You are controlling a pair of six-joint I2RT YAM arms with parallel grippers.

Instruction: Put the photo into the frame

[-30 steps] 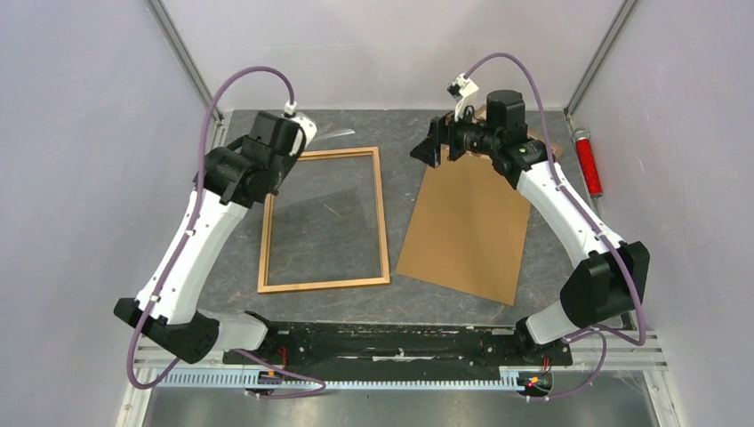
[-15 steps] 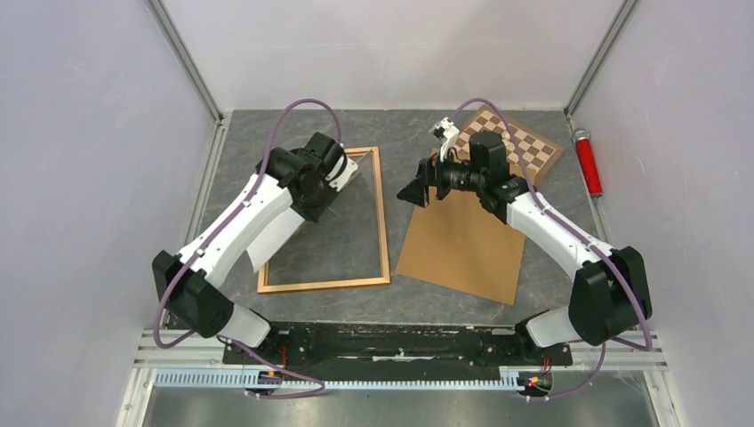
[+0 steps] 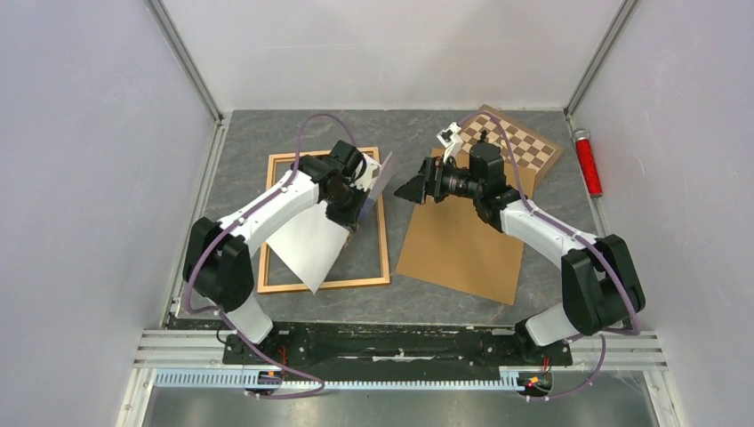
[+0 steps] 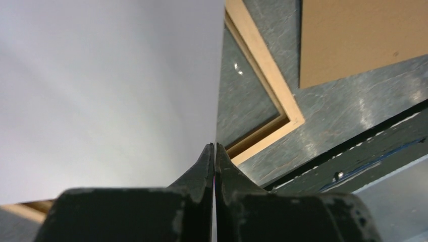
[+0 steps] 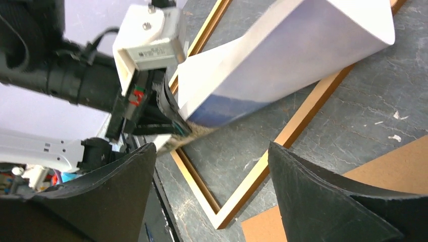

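**Photo transfer.** The left gripper (image 4: 215,151), jaws closed, is clamping one edge of the photo (image 3: 307,245), which is draping white-back-up across the opening and near rail of the frame (image 3: 385,240). The right gripper (image 3: 411,190) is hovering open-jawed and empty between the frame and the backing board (image 3: 462,245).

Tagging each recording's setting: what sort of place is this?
Probably a lab robot workcell: plain pale grey panel walls on slim aluminium corner posts box in a dark grey mottled tabletop, with a black metal mounting rail at its near edge.
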